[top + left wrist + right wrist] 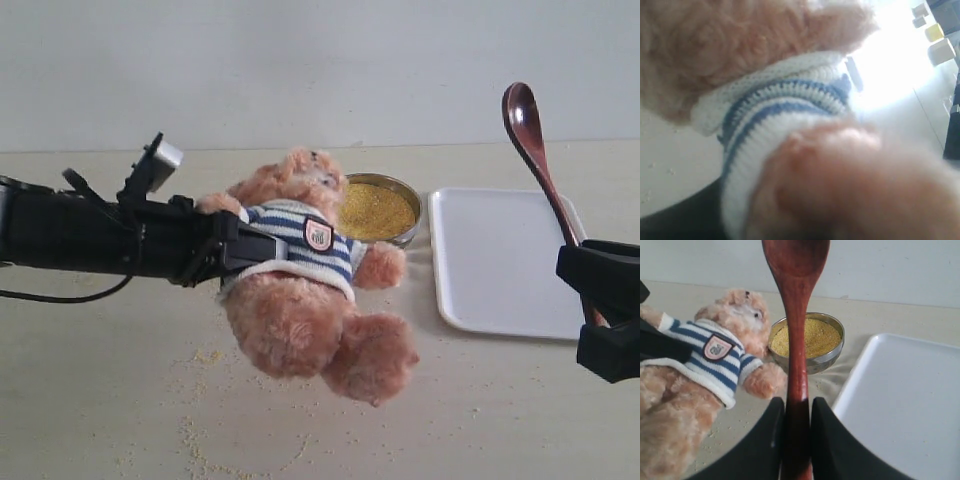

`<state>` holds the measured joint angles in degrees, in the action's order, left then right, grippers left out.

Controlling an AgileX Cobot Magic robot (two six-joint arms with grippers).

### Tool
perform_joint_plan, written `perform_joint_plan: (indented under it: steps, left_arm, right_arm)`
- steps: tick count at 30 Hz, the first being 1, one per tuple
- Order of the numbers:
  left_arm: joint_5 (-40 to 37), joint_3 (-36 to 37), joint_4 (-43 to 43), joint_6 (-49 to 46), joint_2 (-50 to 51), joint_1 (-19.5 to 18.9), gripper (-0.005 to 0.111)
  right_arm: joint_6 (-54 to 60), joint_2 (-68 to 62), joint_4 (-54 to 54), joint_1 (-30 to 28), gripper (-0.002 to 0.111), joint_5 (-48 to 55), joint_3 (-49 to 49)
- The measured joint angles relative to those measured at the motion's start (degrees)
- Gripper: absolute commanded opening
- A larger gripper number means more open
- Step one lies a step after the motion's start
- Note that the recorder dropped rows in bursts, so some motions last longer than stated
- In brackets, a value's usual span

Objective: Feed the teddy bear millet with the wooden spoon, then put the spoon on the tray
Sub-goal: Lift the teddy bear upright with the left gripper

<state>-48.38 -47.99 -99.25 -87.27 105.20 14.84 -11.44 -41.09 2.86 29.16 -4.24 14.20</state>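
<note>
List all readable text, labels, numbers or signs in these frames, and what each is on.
No text can be read in any view.
Shield badge on the teddy bear sweater: some printed marks, too small and blurred to read.
Wooden spoon, tray, metal bowl: no lettering visible.
</note>
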Motion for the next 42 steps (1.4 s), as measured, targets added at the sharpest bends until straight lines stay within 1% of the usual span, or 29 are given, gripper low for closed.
perform_joint_plan:
  steps: [5,11,14,18,22,24,30,36,39,42]
  left_arm:
    - [-0.2,0.0,3.8,1.8,-8.1,-0.4,0.005]
    - [-0.4,0.1,16.7,8.0,-18.2,-1.1,0.005]
    - [0.4,1.3,23.6,11.4,-21.4,-1.1,0.005]
    - [1.1,4.8,27.8,13.6,-22.6,-1.4,0.005]
    - [1.2,8.1,28.4,13.3,-22.7,-2.3,0.005]
    - [1.0,9.8,27.1,11.9,-23.0,-3.6,0.005]
    - [-2.7,13.9,15.9,3.9,-23.2,-9.3,0.005]
    - [-4.6,14.4,14.5,2.1,-23.2,-15.5,0.005]
    - [-6.1,14.4,14.1,2.1,-23.2,-17.1,0.005]
    - [-7.3,14.4,14.1,2.1,-23.2,-17.5,0.005]
  right_arm:
    - [0.0,0.0,0.0,0.0,0.0,0.0,0.0]
    - [0.4,0.0,0.0,0.0,0.0,0.0,0.0]
    - [0.9,0.0,0.0,0.0,0.0,0.0,0.0]
    - [1.4,0.0,0.0,0.0,0.0,0.0,0.0]
    - [1.6,0.0,0.1,0.0,0.0,0.0,0.0]
    - [1.7,0.0,0.1,0.0,0.0,0.0,0.0]
    - [1.8,0.0,0.1,0.0,0.0,0.0,0.0]
    - [1.8,0.0,0.1,0.0,0.0,0.0,0.0]
    - [1.8,0.0,0.1,0.0,0.0,0.0,0.0]
    - [1.8,0.0,0.1,0.0,0.0,0.0,0.0]
